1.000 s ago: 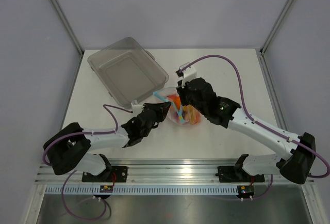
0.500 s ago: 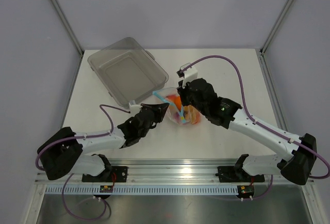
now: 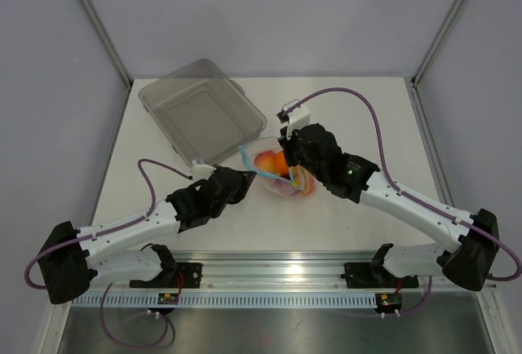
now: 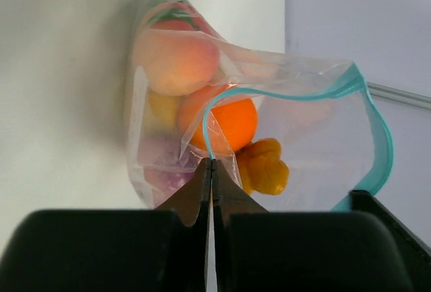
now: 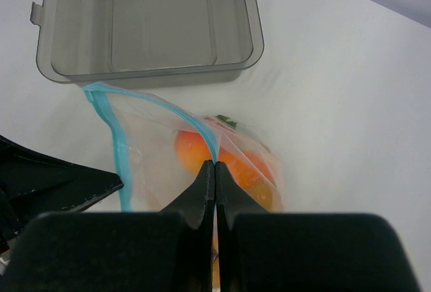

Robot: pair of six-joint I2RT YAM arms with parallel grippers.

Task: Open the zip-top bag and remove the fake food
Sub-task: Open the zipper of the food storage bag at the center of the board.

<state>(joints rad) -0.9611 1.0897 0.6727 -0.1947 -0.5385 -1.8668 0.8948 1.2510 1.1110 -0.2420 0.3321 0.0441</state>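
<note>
The clear zip-top bag (image 3: 273, 172) lies mid-table, its light-blue zip strip (image 3: 247, 158) pulled apart into an open loop. Inside show the fake food: an orange fruit (image 3: 272, 162), also seen in the left wrist view (image 4: 225, 120), a peach (image 4: 175, 60), a yellow-orange piece (image 4: 262, 165) and a purple piece (image 4: 161, 157). My left gripper (image 3: 245, 176) is shut on the near side of the zip strip (image 4: 210, 161). My right gripper (image 3: 289, 166) is shut on the far side of the strip (image 5: 214, 161). The two grippers hold the mouth (image 5: 145, 137) spread open.
A rigid clear rectangular tub (image 3: 200, 113) stands at the back left, just behind the bag; it also shows in the right wrist view (image 5: 148, 23). The table's white surface (image 3: 367, 117) stretches to the right and back. Frame posts rise at the back corners.
My left gripper has pulled back to the left and toward the near edge with its side of the strip, widening the bag's mouth. The right gripper has barely moved.
</note>
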